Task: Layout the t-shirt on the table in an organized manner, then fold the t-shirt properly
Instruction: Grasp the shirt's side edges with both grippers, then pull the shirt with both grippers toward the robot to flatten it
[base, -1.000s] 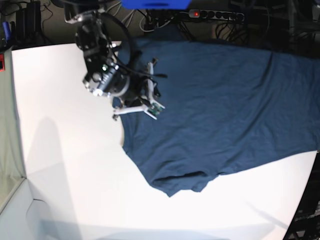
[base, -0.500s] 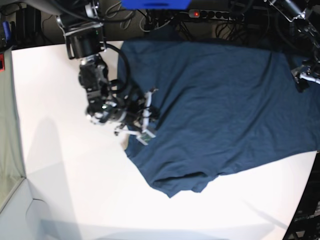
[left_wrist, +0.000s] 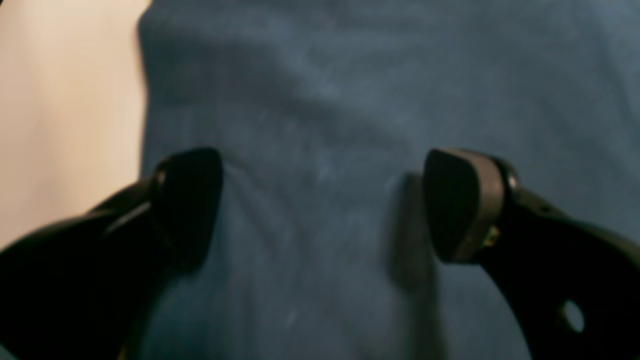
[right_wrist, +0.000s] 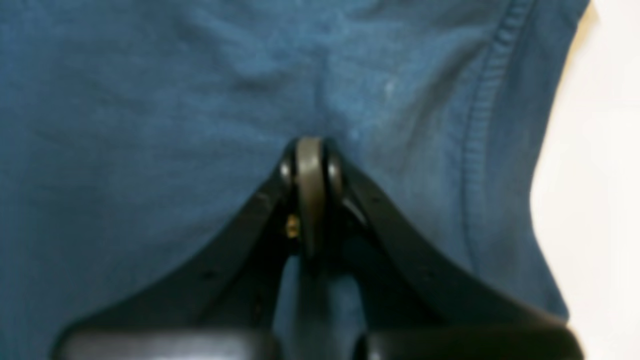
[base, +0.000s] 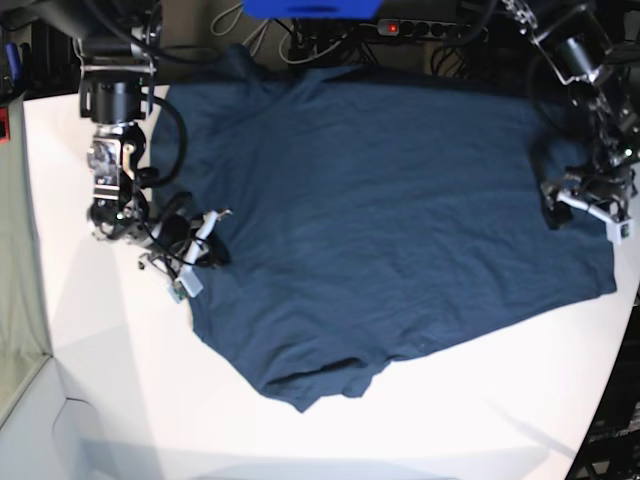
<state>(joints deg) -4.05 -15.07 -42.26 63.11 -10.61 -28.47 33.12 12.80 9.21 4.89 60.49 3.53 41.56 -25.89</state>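
The dark navy t-shirt (base: 380, 210) lies spread across the white table (base: 90, 400), one sleeve bunched at its front edge. My right gripper (base: 205, 252) sits at the shirt's left edge. In the right wrist view the right gripper (right_wrist: 310, 150) is shut, and the t-shirt (right_wrist: 150, 100) puckers into its tips just inside the stitched hem. My left gripper (base: 570, 205) hovers over the shirt's right edge. In the left wrist view the left gripper (left_wrist: 325, 200) stands wide open above the t-shirt (left_wrist: 325, 90), with nothing between its fingers.
A grey-green panel (base: 15, 290) runs along the table's left side. A power strip (base: 430, 28), cables and a blue object (base: 310, 8) lie behind the far edge. The table's curved edge (base: 610, 370) falls away at the right.
The right gripper closed on the shirt's left edge and dragged it leftward, spreading the cloth wider. The left arm came into view and lowered over the right edge.
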